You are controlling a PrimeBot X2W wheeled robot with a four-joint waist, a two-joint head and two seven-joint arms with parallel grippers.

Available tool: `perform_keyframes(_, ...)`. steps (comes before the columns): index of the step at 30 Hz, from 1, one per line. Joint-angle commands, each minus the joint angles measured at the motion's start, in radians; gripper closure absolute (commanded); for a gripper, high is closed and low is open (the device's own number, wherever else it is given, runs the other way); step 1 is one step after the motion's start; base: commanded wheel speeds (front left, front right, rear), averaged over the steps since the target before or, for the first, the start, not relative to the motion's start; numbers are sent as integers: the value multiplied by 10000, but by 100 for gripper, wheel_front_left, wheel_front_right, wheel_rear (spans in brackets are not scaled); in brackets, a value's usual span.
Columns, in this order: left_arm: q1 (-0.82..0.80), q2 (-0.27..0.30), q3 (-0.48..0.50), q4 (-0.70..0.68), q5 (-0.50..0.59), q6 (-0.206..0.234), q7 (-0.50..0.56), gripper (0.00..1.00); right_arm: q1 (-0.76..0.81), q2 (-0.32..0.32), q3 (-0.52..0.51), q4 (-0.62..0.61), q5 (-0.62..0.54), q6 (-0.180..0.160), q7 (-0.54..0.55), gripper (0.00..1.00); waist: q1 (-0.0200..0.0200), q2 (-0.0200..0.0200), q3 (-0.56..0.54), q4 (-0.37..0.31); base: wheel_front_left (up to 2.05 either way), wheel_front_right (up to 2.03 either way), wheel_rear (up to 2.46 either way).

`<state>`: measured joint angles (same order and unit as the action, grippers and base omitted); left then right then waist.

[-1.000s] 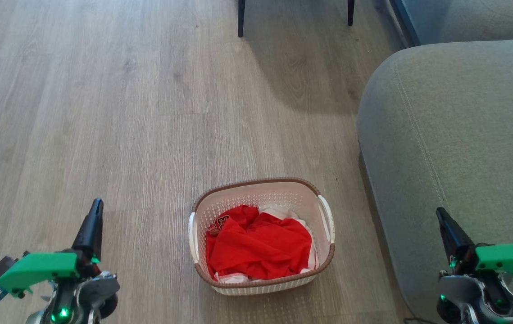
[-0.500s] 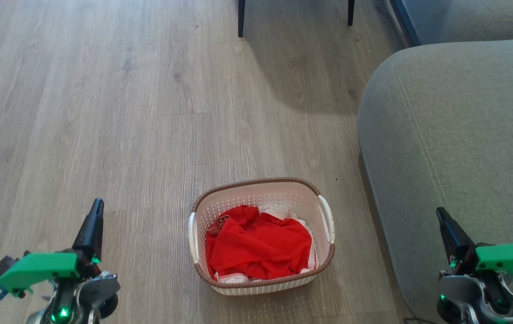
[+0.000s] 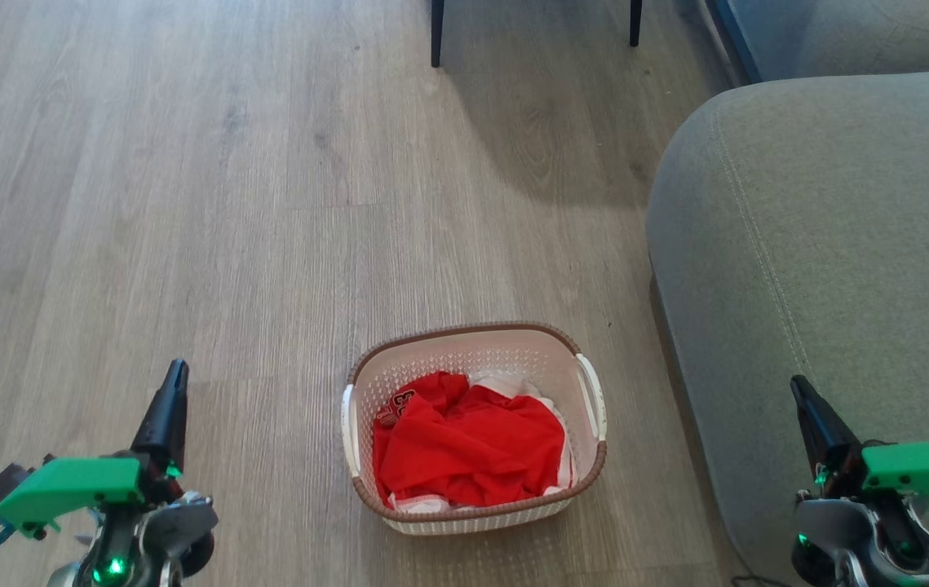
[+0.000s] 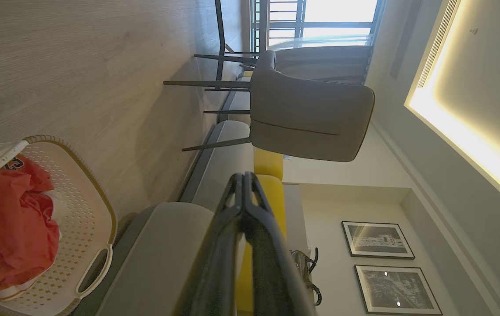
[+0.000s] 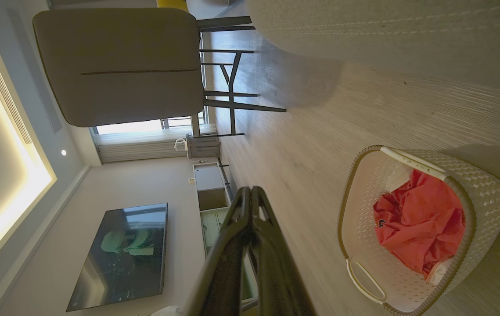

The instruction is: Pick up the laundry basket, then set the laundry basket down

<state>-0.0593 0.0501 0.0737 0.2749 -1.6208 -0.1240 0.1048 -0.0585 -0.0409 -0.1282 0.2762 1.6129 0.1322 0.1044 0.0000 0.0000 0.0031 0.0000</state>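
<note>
Laundry basket [image 3: 464, 359] holding red cloth [image 3: 472, 444] sits on the floor [image 3: 187, 204] between left gripper [image 3: 177, 372] and right gripper [image 3: 797, 385], each with jaws pressed together, empty.

Grey-brown wood-plank floor [image 3: 268, 204] covers most of the head view. A grey fabric sofa arm [image 3: 823, 244] takes the right side, and two dark chair legs [image 3: 436, 33] stand at top centre. In the left wrist view, a grey upholstered chair [image 4: 311, 118] sits at centre, a bright window [image 4: 337, 11] at the top, framed pictures [image 4: 377, 239] at lower right, and a lit ceiling strip [image 4: 465, 131] along the right. The right wrist view shows a dark television [image 5: 122, 250] at lower left.
</note>
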Motion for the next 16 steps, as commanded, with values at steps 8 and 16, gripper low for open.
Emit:
perform_keyframes(8,-483,42,352,-299,82,-67,45,100,-492,-114,164,-316,-27,-15,72,100,0,0,0,0,0,0,0)
perform_keyframes(16,-484,37,360,-299,88,-67,51,100,-492,-111,160,-315,-30,-15,75,100,0,0,0,0,0,0,0)
